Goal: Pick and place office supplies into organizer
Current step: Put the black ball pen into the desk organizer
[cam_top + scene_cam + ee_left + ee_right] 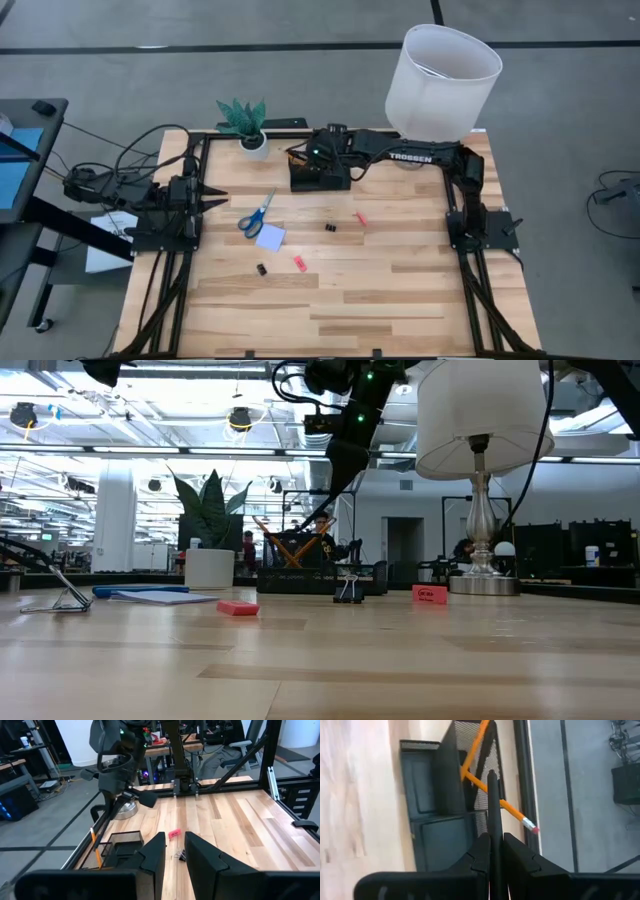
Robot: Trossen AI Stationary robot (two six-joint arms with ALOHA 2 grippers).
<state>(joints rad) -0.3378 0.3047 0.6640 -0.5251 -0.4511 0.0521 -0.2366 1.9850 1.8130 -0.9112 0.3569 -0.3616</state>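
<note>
The black organizer (pixel 320 178) stands at the table's far middle, with two orange pencils (pixel 485 780) leaning in its cup section. My right gripper (pixel 312 155) hovers over that cup, shut on a black pen (pixel 492 805). Blue-handled scissors (pixel 257 214), a lavender note pad (pixel 270 237), two black clips (pixel 329 227) (pixel 261 269) and two pink-red pieces (pixel 360 218) (pixel 299 263) lie flat on the table. My left gripper (pixel 218 200) waits at the table's left side, open and empty. My right gripper pinches the black pen's shaft (pixel 493 832) between its two fingers. The pen lies along the fingers and sticks out past their tips. It slants down from above, lifted clear of the table, with its free end (pixel 491 774) at the cup section's mouth among the orange pencils.
A white pot with a green plant (pixel 250 135) stands just left of the organizer. A lamp with a large white shade (pixel 440 75) stands at the far right corner. Black frame rails (pixel 190 240) (pixel 465 230) run along both sides; the near half of the table (pixel 330 310) is bare wood.
</note>
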